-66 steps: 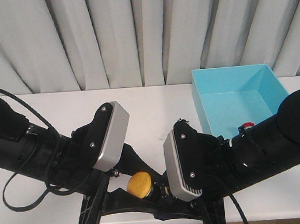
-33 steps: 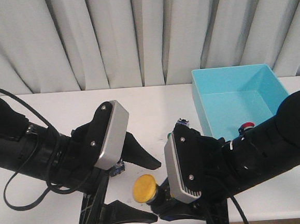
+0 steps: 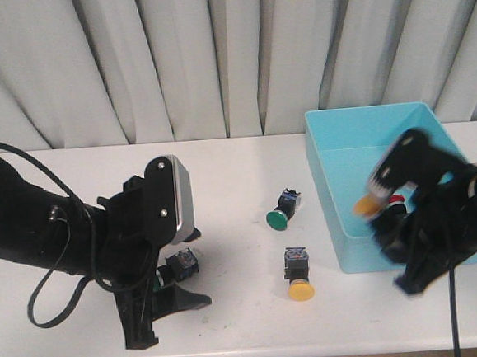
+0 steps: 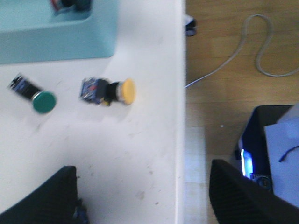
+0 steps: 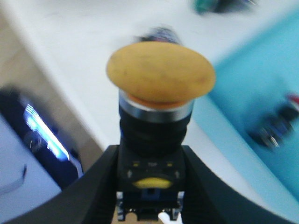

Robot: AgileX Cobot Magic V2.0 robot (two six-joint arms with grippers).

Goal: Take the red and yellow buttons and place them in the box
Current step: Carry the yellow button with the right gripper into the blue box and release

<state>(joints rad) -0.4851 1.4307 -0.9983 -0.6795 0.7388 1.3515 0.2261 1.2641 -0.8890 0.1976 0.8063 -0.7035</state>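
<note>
Buttons lie scattered on the white counter [image 3: 223,188]: a yellow-capped push-button switch with a black block body [image 3: 299,275] rests on its side near the front edge, cap toward that edge, and a green-capped switch of the same kind [image 3: 283,209] lies a little behind it toward the middle of the counter. Both sit just beside the near left wall of the large turquoise plastic box [image 3: 340,212], which stands at the counter's right end against the back edge. A small red-capped button [image 3: 396,201] lies inside the box close to its front wall. The right gripper [image 5: 150,196] is clamped on the black body of another yellow-capped button [image 5: 160,72], cap pointing away from the wrist; in the front view this arm is motion-blurred over the box's front right part, the yellow cap [image 3: 366,206] showing above the box interior. The left gripper [image 4: 140,196] hovers over the front left part of the counter with its two black fingers [image 4: 42,196] spread wide apart and nothing between them; its wrist view shows the yellow and green switches and a corner of the box. Another small dark switch body [image 3: 179,266] lies on the counter under the left arm, its cap colour hidden.
</note>
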